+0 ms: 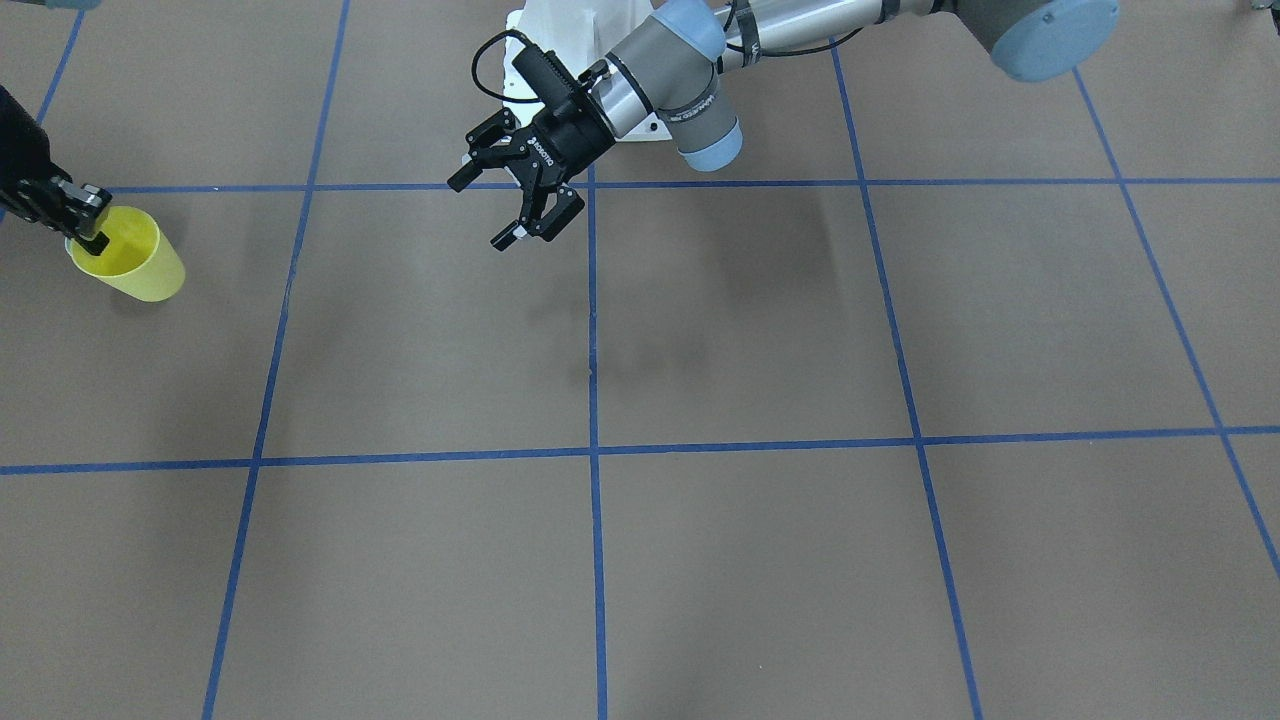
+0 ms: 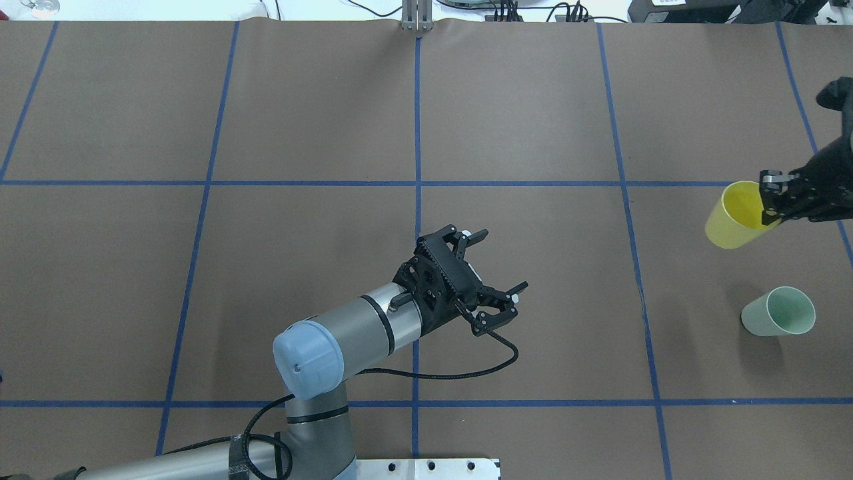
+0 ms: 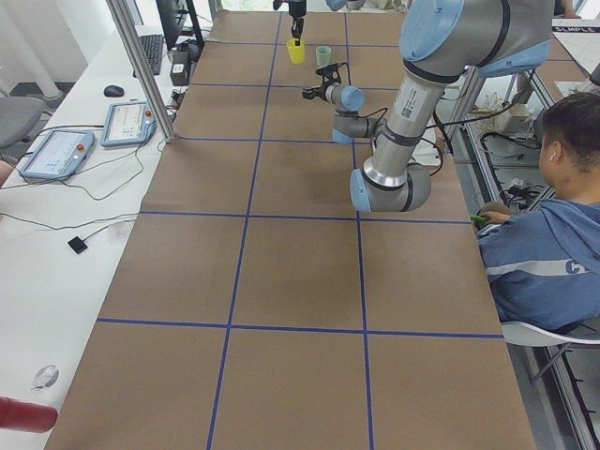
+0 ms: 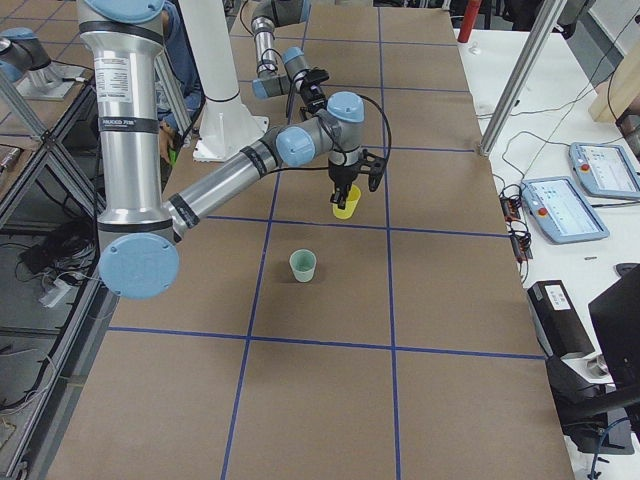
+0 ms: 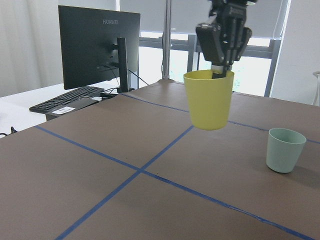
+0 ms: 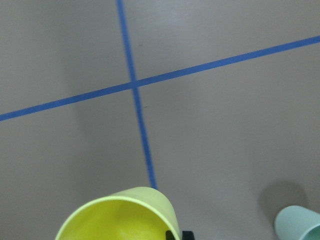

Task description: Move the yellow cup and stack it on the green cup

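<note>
While pinching the yellow cup (image 2: 730, 223) by its rim, holds right tool (image 2: 770, 203) near the green cup (image 2: 776, 313), lying robotward. Shows left tool (image 2: 494, 270) wide, farther off.

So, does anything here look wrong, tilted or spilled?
Nothing stands out. The yellow cup hangs nearly upright, pinched at its rim by the right gripper; the green cup stands upright on the table, and nothing is spilled.

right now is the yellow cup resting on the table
No, the yellow cup hangs above the table, pinched at its rim by the right gripper.
</note>
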Available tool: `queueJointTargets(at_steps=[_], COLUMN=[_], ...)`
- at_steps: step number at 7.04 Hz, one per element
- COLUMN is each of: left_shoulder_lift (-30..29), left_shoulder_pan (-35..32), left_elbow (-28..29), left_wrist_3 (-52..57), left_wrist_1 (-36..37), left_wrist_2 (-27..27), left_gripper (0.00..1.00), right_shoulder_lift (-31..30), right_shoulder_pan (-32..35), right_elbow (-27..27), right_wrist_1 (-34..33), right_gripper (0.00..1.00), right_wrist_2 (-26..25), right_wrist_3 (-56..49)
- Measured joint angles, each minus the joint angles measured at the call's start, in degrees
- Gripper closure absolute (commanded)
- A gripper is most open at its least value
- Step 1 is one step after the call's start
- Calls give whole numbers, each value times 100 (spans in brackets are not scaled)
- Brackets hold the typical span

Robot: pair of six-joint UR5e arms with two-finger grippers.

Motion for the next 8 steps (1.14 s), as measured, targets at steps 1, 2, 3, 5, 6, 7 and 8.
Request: queueJointTargets(at_steps=[1,2,3,5,6,7,8], left_shoulder_lift=[3,0,-5,-5,-6,-6,-4], left_shoulder_pan=[-2,1,5,9,9,9,9], left_elbow=[-4,-7,-9,-21,-32,-40,-41], left_wrist_3=[-2,-3,-3,-3,-3,-3,-3], left_wrist_1=[-2,8,17,24,28,33,39], left_wrist_2=[82,158,195,217,219,220,220], left_gripper=[0,0,0,0,0,0,0], right_shoulder_lift=[-590,-1066,-1445,-2003,-2096,-2103,-2086], right_shoulder_pan=[147,204,219,222,206,172,137], right_elbow=[295,488,462,68,-53,-164,-249], right_wrist_1=[59,204,555,1796,2091,2206,2240], right_gripper=[100,100,100,100,100,100,100], right_wrist_2=[-2,7,20,229,359,426,456], right_wrist_3=[-306,-514,-660,-751,-753,-777,-793])
